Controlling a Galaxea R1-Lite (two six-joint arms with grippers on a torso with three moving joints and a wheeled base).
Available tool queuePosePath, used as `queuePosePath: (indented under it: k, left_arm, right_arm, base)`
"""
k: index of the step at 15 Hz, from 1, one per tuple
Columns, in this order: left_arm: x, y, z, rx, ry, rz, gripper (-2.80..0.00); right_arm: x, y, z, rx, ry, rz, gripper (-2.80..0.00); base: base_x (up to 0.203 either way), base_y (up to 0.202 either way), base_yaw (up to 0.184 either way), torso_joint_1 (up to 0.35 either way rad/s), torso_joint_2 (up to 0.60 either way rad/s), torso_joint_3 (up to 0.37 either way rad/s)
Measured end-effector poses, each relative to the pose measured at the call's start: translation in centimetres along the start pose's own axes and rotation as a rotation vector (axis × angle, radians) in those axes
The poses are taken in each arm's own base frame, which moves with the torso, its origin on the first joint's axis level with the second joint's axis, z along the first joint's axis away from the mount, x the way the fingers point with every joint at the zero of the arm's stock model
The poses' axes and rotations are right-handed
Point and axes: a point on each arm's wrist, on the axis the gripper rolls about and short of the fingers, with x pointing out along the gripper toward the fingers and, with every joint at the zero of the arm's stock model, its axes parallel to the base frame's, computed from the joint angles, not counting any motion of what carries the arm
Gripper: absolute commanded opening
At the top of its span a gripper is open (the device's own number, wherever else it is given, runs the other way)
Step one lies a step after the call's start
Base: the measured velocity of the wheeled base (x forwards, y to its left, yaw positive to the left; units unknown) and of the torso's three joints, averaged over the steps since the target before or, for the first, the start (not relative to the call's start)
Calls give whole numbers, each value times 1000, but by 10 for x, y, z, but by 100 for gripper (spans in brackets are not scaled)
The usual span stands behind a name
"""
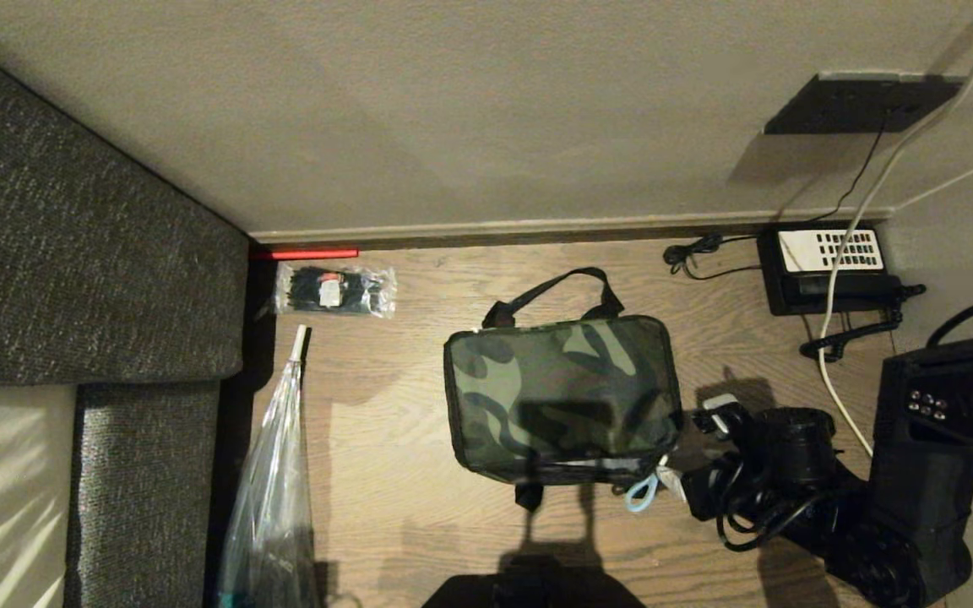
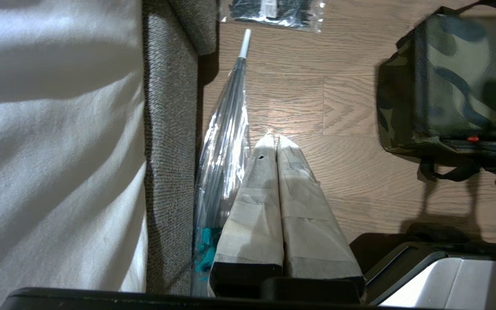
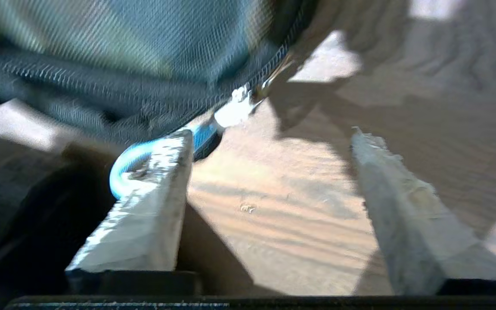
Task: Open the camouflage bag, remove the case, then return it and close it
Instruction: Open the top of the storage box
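Observation:
The camouflage bag (image 1: 562, 393) lies on the wooden floor with its lid down and its black strap handles toward the wall. It also shows in the left wrist view (image 2: 454, 82) and, close up, in the right wrist view (image 3: 123, 56). A blue loop pull (image 1: 640, 494) hangs from the zipper at its near right corner. My right gripper (image 1: 693, 447) is low beside that corner and open (image 3: 269, 133), with only floor between its fingers. The blue loop (image 3: 136, 159) rests against the outside of one finger. The case is hidden. My left gripper (image 2: 276, 138) is shut and parked left of the bag.
A clear packet of black ties (image 1: 334, 290) lies near the wall. A long clear plastic umbrella (image 1: 279, 473) lies along the grey upholstered furniture (image 1: 89, 253) on the left. A black telephone (image 1: 828, 266) and cables (image 1: 841, 338) sit at the back right.

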Motion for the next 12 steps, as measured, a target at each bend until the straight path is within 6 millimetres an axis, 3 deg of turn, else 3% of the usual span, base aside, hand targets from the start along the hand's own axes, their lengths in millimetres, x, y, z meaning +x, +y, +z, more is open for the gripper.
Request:
queuePosePath:
  k: [4, 8, 12]
  left_arm:
    - [0, 0, 0, 0, 0, 0, -280]
    - [0, 0, 0, 0, 0, 0, -280]
    - [0, 0, 0, 0, 0, 0, -280]
  right_arm:
    - [-10, -15, -3, 35, -6, 163, 0]
    - [-10, -29, -5, 6, -13, 155, 0]
    - [-6, -31, -7, 6, -9, 157, 0]
  base:
    - [0, 0, 0, 0, 0, 0]
    - [0, 0, 0, 0, 0, 0]
    - [0, 0, 0, 0, 0, 0]
